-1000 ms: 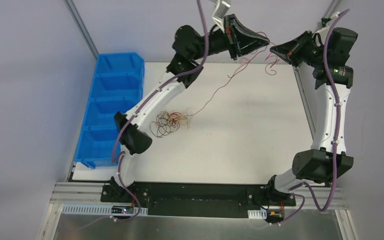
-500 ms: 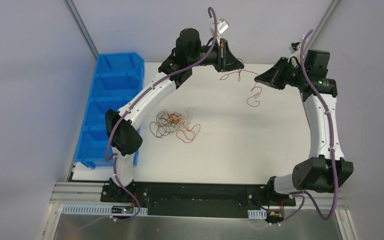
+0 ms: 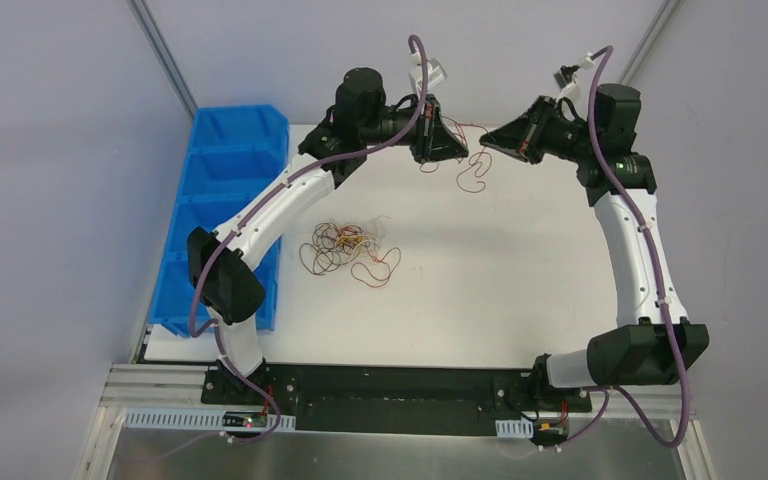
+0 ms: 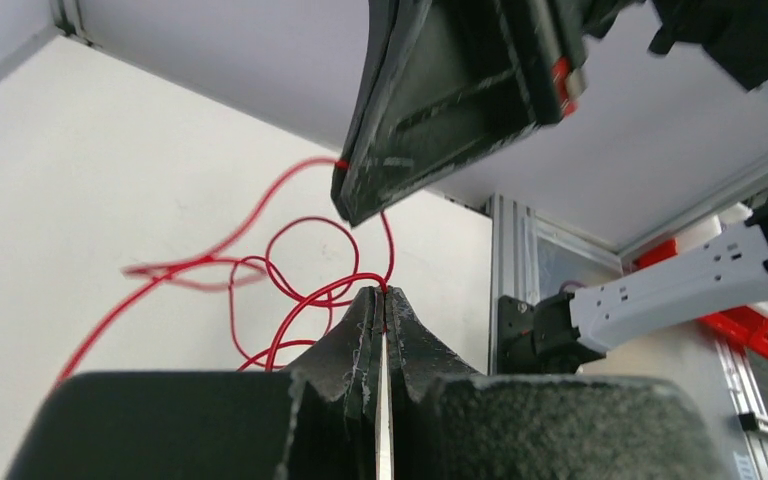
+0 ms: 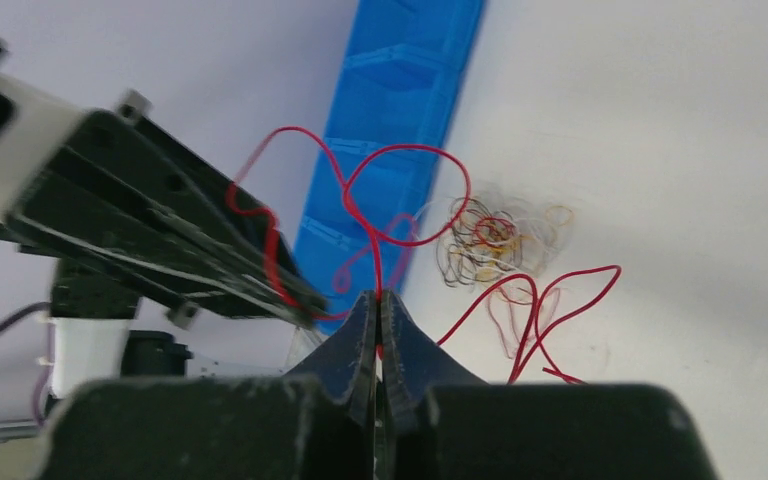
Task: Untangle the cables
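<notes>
At the table's (image 3: pixel 520 300) 12 o'clock, the left gripper (image 3: pixel 455 150) and right gripper (image 3: pixel 490 143) face each other, tips close, each clamped on a red wire (image 3: pixel 475 175) that loops between them. The remaining cables (image 3: pixel 345 248) lie tangled on the table, toward 9 o'clock from its centre.

Near-right table (image 3: pixel 520 290) open — blue bins (image 3: pixel 225 180) wall left edge, cable bunch (image 3: pixel 338 245) centre, red cable (image 3: pixel 474 172) far.
</notes>
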You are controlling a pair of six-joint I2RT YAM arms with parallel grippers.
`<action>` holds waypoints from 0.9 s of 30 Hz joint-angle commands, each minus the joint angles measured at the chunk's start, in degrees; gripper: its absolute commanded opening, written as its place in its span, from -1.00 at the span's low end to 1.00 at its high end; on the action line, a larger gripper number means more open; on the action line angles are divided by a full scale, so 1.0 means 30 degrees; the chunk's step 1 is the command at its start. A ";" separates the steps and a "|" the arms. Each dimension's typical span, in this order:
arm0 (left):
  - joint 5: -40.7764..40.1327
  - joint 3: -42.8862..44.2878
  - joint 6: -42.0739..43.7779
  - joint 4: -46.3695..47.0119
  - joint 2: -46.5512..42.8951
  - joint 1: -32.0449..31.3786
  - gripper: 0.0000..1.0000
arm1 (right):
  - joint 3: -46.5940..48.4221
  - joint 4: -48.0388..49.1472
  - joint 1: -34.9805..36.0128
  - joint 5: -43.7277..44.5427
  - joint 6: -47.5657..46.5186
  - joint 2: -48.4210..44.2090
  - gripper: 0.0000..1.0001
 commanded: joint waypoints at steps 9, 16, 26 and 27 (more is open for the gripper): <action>0.1956 -0.2943 0.0000 0.3365 -0.2137 -0.0252 -0.75 | -0.0492 0.5602 0.1883 -0.0422 0.6606 0.0028 -1.00; -0.0902 -0.3671 0.0576 0.3979 -0.2561 -0.0252 -0.46 | -0.0840 0.5661 0.2380 -0.0565 0.6987 -0.0074 -1.00; -0.5287 -0.5176 0.3253 0.3570 -0.3779 -0.0219 -0.01 | -0.0922 0.5728 0.2383 -0.0518 0.7499 -0.0142 -1.00; -0.5309 -0.5028 0.3441 0.3316 -0.3741 -0.0223 0.04 | -0.0923 0.5870 0.2381 -0.0596 0.7609 -0.0114 -1.00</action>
